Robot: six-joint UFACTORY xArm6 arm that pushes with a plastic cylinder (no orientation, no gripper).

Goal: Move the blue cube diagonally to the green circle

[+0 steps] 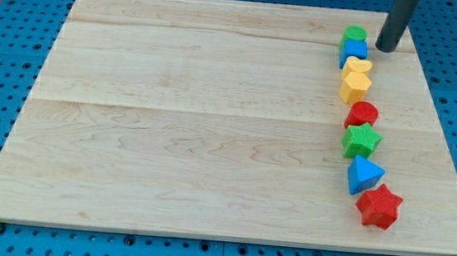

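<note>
The blue cube [354, 50] sits near the board's top right, touching the green circle [354, 34] just above it. My tip [385, 49] is on the board just right of the blue cube, a small gap away, level with it. The rod rises out of the view's top.
Below the blue cube a column of blocks runs down the right side: a yellow heart [357, 65], a yellow hexagon [354, 88], a red circle [363, 114], a green star [362, 140], a blue triangle [364, 174] and a red star [379, 207]. The wooden board's right edge [431, 88] is close by.
</note>
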